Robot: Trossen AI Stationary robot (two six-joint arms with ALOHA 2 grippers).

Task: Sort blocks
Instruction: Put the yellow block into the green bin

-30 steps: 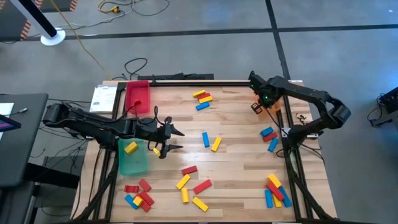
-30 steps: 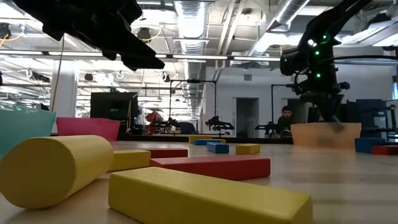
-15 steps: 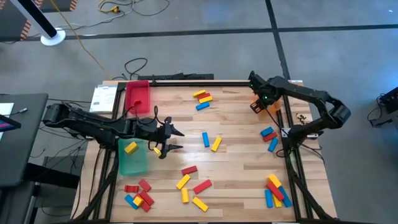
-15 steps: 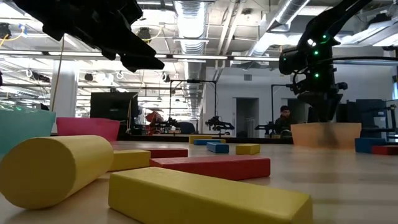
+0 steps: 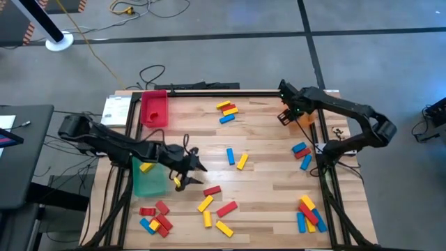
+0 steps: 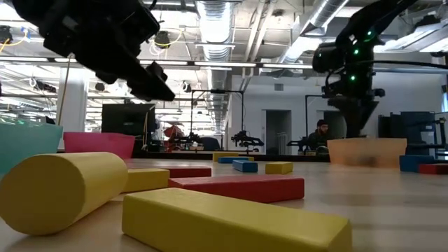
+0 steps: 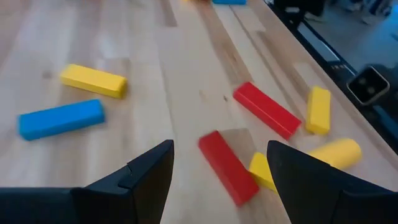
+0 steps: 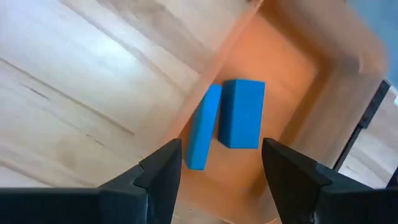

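Blocks (image 5: 233,158) lie scattered across the wooden table (image 5: 265,139). From above, the left gripper (image 5: 189,166) hovers beside the green tray (image 5: 148,181), the right gripper (image 5: 287,111) over the far-right orange tray (image 5: 305,117). Wrist views show both grippers' fingers apart and empty; two blue blocks (image 8: 239,115) lie inside the orange tray.

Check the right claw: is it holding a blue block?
No, the right claw is open and empty above the orange tray, where two blue blocks lie.

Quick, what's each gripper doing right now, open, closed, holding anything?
Left gripper: open, empty, above a red block on the table.
Right gripper: open, empty, over the orange tray with two blue blocks inside.
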